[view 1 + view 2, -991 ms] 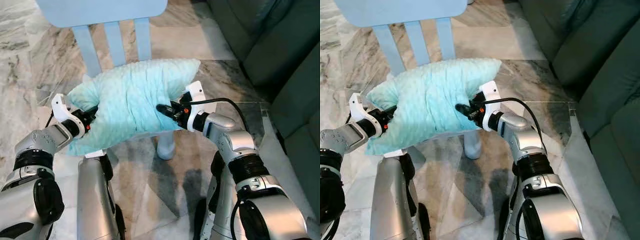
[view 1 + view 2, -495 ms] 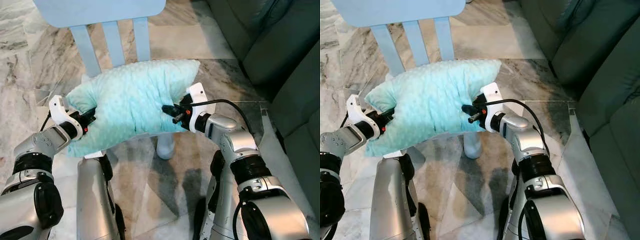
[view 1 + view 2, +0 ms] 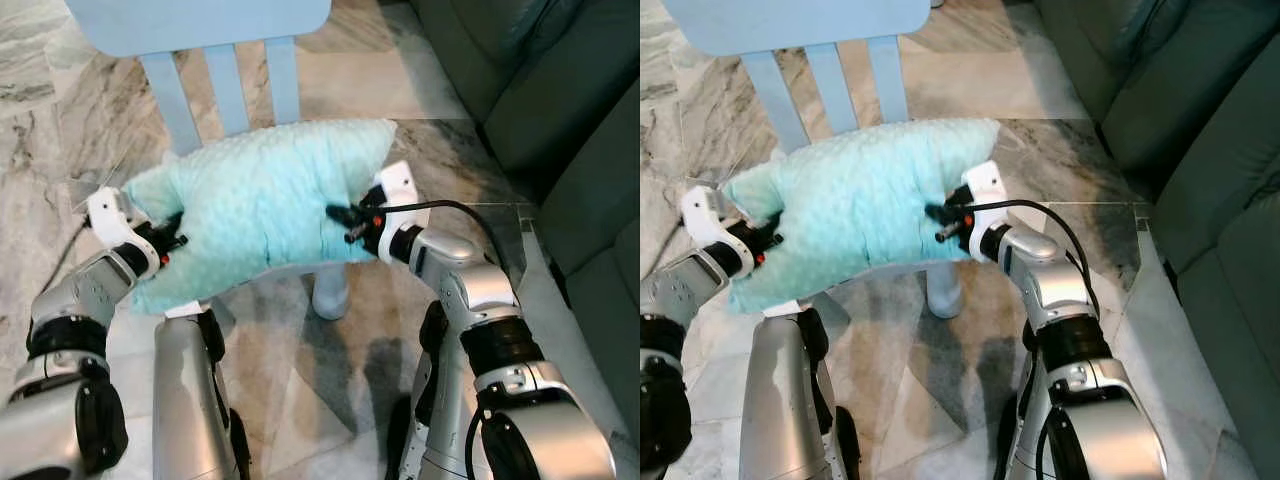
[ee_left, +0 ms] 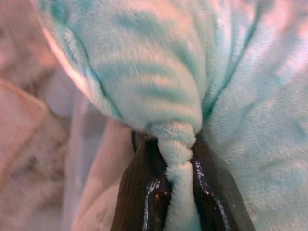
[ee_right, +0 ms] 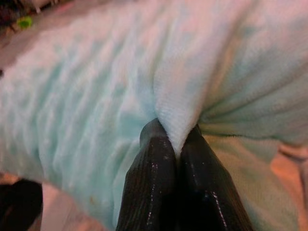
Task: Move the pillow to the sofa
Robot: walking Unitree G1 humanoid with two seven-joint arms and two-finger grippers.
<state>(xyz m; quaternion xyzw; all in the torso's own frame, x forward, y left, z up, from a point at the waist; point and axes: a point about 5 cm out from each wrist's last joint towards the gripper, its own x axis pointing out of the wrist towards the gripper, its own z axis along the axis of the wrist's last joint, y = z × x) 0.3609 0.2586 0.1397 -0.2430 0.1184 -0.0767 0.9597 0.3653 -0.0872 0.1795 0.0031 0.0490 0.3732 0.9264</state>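
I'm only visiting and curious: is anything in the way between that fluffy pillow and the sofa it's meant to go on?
Nothing visible. The pillow is pinched by the left gripper and right gripper over the blue chair; only marble floor lies before the sofa.

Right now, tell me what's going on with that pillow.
The robot grips the light blue pillow from both ends. The left gripper is shut on a fold of its fabric, and the right gripper pinches the other side. The pillow sits over the seat of a pale blue chair. The dark green sofa stands to the robot's right.
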